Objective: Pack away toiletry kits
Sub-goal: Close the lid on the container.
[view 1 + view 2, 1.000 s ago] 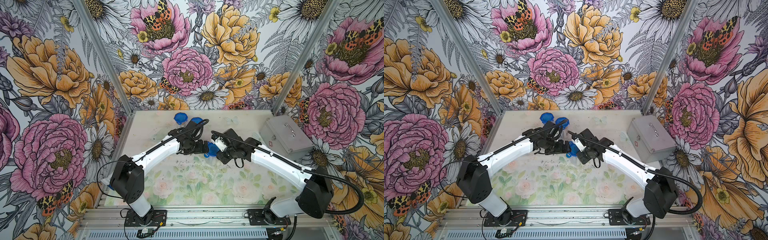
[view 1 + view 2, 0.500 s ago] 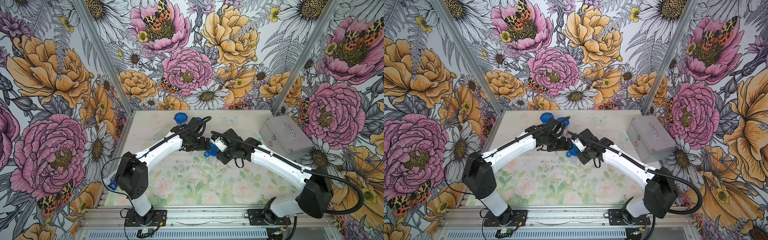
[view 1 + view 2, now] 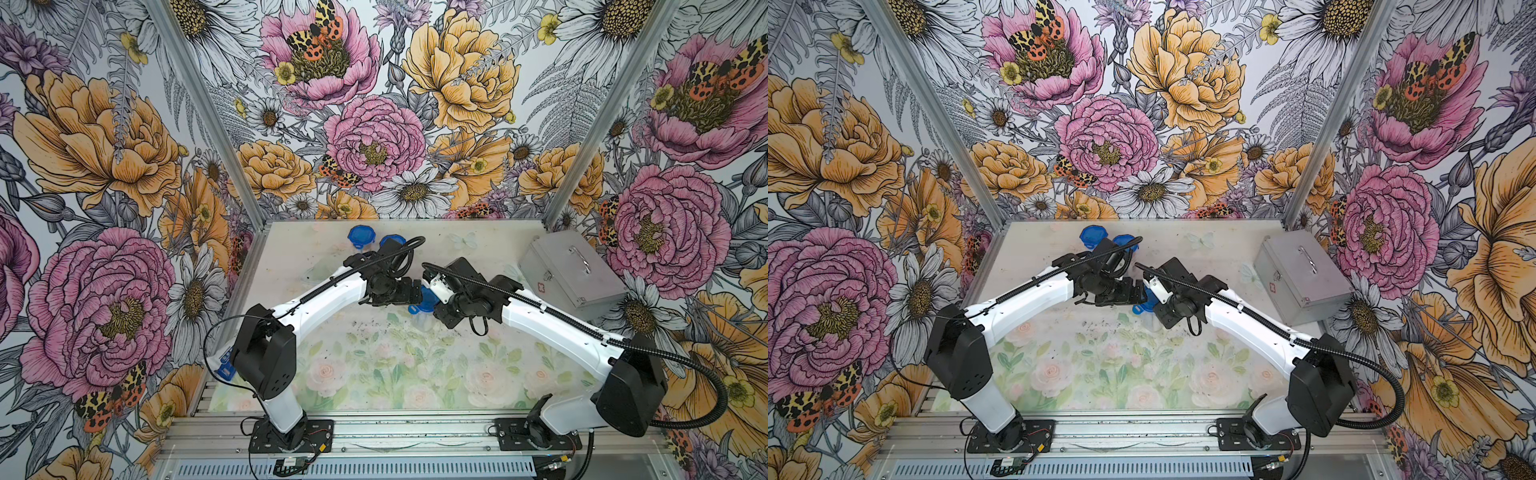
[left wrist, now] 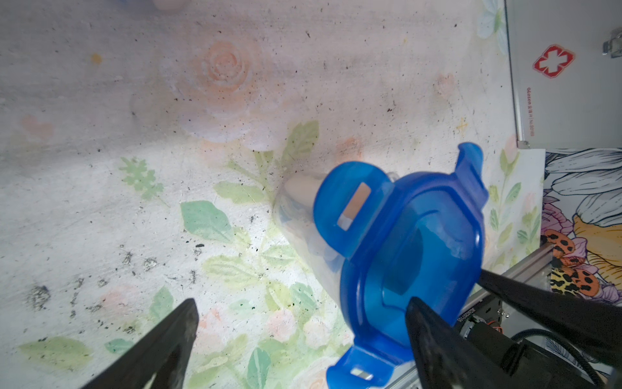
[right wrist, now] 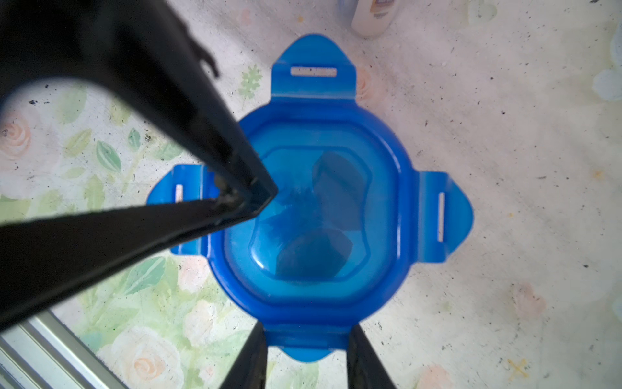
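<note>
A clear plastic cup with a blue four-tab lid (image 3: 420, 306) (image 3: 1143, 309) stands mid-table between the two arms. Seen in the right wrist view, the lid (image 5: 323, 215) sits on the cup with dark shapes showing through it. My right gripper (image 5: 306, 331) is shut on the lid's near tab, one finger against each side of it. My left gripper (image 4: 301, 303) is open, and one of its fingertips (image 5: 259, 193) rests on the lid's top by another tab. The cup's clear wall (image 4: 296, 208) shows under the lid (image 4: 404, 242) in the left wrist view.
Two more blue-lidded cups (image 3: 361, 237) (image 3: 392, 241) stand at the back, partly behind the left arm. A silver metal case (image 3: 571, 274) lies shut at the right. A small white bottle (image 5: 372, 17) stands near the cup. Something small and blue (image 3: 226, 365) lies at the table's left edge.
The left arm shifted slightly and its gripper barely moved. The right jaws narrowed slightly on the tab.
</note>
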Robot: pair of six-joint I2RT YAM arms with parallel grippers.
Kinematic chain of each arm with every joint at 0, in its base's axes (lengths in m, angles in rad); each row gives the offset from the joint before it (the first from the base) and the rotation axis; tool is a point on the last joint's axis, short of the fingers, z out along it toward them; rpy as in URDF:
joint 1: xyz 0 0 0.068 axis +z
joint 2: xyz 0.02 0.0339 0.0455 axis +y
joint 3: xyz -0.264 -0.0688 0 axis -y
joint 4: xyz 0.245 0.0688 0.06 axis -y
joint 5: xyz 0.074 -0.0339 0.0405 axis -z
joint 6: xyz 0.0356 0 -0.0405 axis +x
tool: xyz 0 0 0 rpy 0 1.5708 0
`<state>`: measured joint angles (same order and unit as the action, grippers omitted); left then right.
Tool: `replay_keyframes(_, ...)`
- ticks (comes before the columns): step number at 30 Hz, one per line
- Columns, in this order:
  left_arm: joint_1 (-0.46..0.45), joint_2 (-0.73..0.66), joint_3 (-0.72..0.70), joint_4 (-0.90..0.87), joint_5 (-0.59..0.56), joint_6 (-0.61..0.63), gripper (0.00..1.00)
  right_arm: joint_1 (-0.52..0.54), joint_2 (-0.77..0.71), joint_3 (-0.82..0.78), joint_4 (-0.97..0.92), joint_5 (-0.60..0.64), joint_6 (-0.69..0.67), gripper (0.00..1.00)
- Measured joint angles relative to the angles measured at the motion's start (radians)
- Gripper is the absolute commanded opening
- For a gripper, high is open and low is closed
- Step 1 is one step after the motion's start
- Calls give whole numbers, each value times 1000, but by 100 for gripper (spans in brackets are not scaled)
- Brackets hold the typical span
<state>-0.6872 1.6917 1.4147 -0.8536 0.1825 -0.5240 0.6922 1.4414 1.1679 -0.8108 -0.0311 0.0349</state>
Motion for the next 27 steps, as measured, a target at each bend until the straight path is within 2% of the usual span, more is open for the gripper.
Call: replay_keyframes(27,-3,-13,-12,-13,0,0,94,0,-21,-15,-2,0,-11,33)
